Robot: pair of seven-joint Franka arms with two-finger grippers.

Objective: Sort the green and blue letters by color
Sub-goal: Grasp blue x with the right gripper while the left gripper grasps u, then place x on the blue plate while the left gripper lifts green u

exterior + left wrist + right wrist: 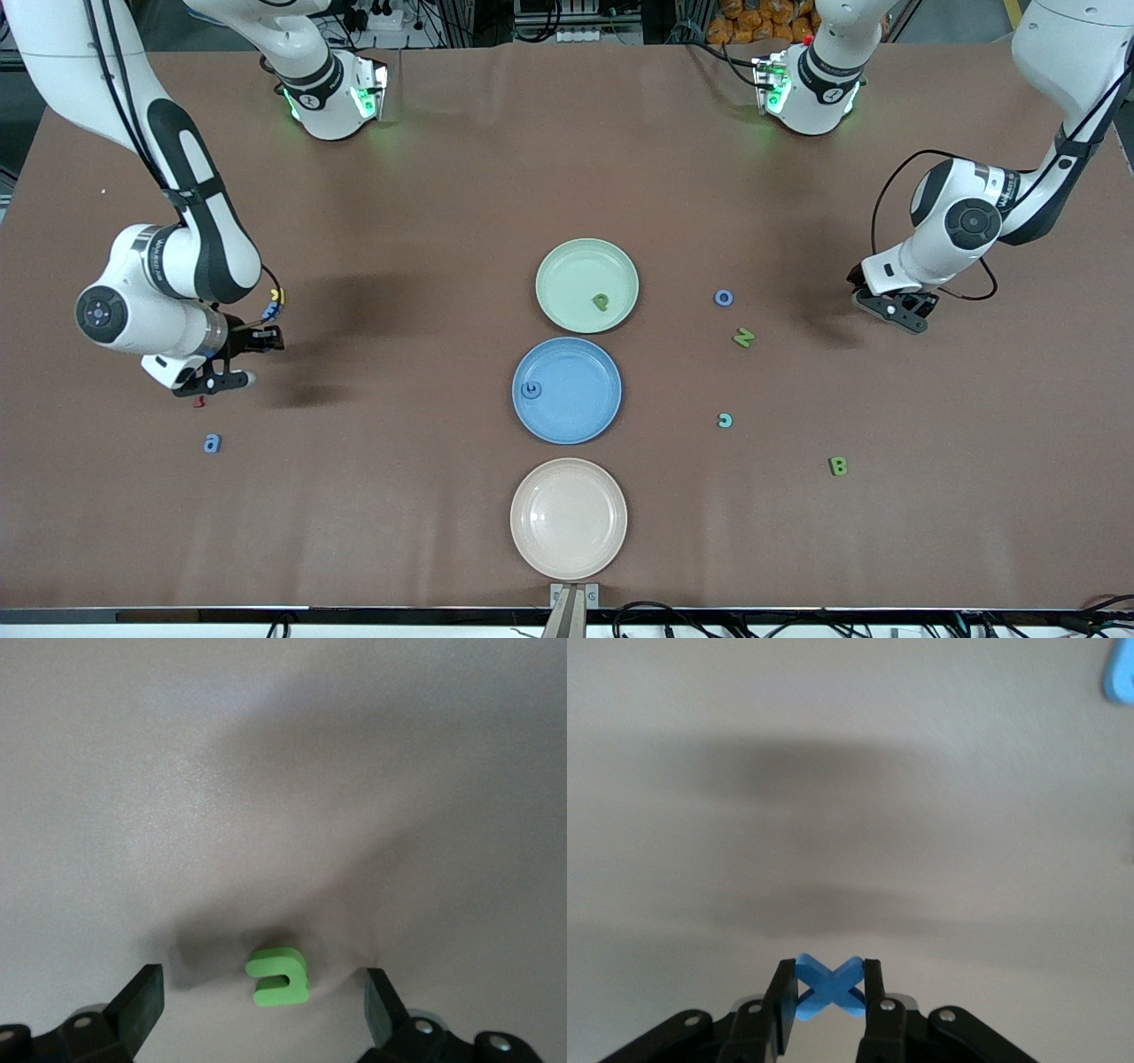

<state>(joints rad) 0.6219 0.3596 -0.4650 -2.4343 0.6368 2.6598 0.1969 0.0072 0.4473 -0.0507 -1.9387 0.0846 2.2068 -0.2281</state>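
A: While both arms are busy at their own ends of the table, how far would we say we are?

B: Early, by our reckoning. We count two letters sorted: the green p (601, 302) lies in the green plate (567, 257), and one small blue letter (532, 389) lies in the blue plate (585, 416), near its rim.

A: And the cream plate (569, 558), nearest the front camera?

B: We see nothing in it.

A: What are the grippers doing?

B: The right gripper (830, 979) is clamped on the blue X (830, 986), low over bare table at the right arm's end. The left gripper (897, 308) is spread wide at the left arm's end, with the green u (279, 977) lying on the table between its fingers, untouched.

A: So what is left?

B: Those two, plus six loose pieces. Toward the left arm's end lie the blue o (724, 298), the green N (743, 338) just nearer the camera, a light blue curl (725, 420) and the green B (838, 465). The blue a (212, 443) and a small red letter lie at the right arm's end.
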